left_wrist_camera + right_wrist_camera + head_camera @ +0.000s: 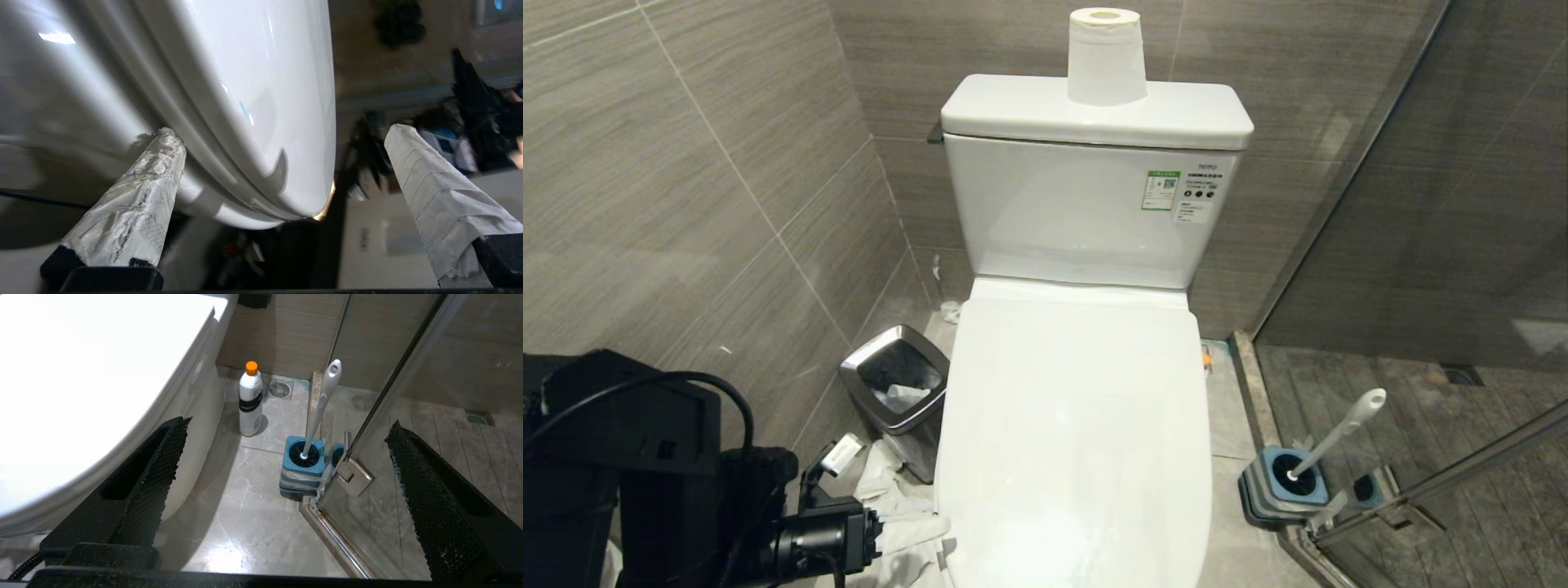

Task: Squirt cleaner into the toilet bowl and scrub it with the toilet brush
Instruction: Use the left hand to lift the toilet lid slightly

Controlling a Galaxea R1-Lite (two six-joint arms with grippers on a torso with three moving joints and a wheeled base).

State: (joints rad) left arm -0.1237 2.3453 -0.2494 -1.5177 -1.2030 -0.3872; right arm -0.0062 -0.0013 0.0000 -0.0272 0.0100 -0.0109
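- The toilet bowl has its lid down, so no cleaner can go in yet.
- The left gripper sits at the lid's front edge with jaws spread wide, likely to lift it.
- The right gripper hangs beside the toilet, jaws spread, holding nothing.
- The toilet brush stands in its blue holder on the floor by the glass door. Its handle leans up and away from the toilet.
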